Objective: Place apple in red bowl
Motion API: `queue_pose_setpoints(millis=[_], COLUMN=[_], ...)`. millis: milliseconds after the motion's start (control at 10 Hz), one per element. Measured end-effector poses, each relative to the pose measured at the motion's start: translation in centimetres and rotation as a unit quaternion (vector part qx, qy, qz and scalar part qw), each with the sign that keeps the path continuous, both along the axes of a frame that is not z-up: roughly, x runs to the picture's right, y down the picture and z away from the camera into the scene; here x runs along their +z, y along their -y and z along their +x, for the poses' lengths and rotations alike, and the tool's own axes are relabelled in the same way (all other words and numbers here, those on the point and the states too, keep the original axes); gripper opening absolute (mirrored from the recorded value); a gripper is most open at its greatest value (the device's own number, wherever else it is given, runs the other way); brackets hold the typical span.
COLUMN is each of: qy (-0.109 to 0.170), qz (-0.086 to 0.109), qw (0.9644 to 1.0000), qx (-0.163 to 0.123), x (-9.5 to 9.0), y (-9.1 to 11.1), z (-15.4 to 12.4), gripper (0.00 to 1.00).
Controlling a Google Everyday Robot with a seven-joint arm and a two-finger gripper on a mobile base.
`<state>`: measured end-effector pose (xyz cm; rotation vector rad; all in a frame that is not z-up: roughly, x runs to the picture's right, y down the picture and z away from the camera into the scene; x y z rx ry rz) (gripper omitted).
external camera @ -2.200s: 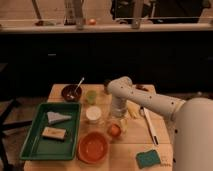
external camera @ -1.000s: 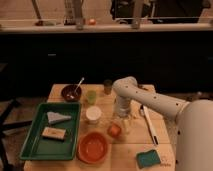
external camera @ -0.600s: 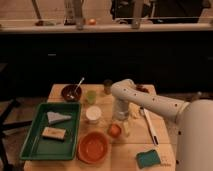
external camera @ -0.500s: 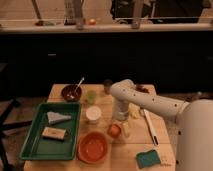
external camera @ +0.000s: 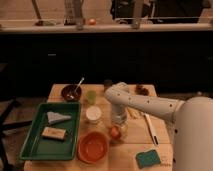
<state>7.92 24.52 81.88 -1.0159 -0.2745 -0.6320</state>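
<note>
The apple (external camera: 114, 133), small and orange-red, lies on the wooden table just right of the red bowl (external camera: 93, 147), a wide shallow orange-red bowl near the table's front edge. My gripper (external camera: 119, 128) hangs straight down from the white arm and sits right at the apple, partly covering its upper right side. The bowl holds nothing.
A green tray (external camera: 30, 145) with two sponge-like pieces fills the left side. Behind stand a maroon bowl with a spoon (external camera: 71, 92), a green cup (external camera: 91, 96), a white cup (external camera: 93, 114) and a dark fruit cluster (external camera: 141, 90). A white-handled knife (external camera: 151, 129) and a teal sponge (external camera: 149, 158) lie at right.
The arm has dropped and shifted a little left, bringing the gripper down onto the apple. The apple and the bowl have stayed where they were.
</note>
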Motion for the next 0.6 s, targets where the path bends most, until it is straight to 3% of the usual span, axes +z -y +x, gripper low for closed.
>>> queue_pose_setpoints(millis=[200, 400, 600], qy=[-0.017, -0.017, -0.019], qz=[0.014, 0.015, 0.014], qw=[0.9994, 0.9992, 0.9992], qx=[-0.028, -0.034, -0.033], x=[0.38, 0.35, 0.35], y=[-0.49, -0.51, -0.52], z=[0.00, -0.17, 0.00], gripper=[0.27, 0.06, 0.00])
